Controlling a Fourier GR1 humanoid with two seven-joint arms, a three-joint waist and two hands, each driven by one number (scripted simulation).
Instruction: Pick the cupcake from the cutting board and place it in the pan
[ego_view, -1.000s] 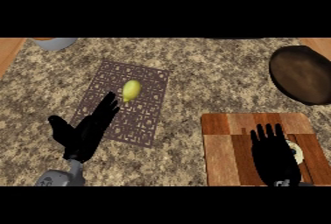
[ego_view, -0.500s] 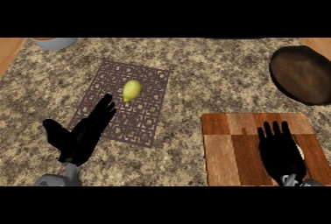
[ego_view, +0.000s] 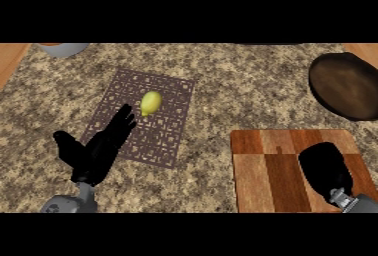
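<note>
I see the wooden cutting board with my right hand curled over its right part, hiding the cupcake. The dark pan sits beyond. My left hand rests open beside a lemon.

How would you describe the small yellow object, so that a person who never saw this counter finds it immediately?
On the speckled counter, look left of the wooden cutting board for the dark patterned mat. The yellow object lies on its upper part, just beyond the left hand. It is the only bright yellow, oval thing there.
</note>
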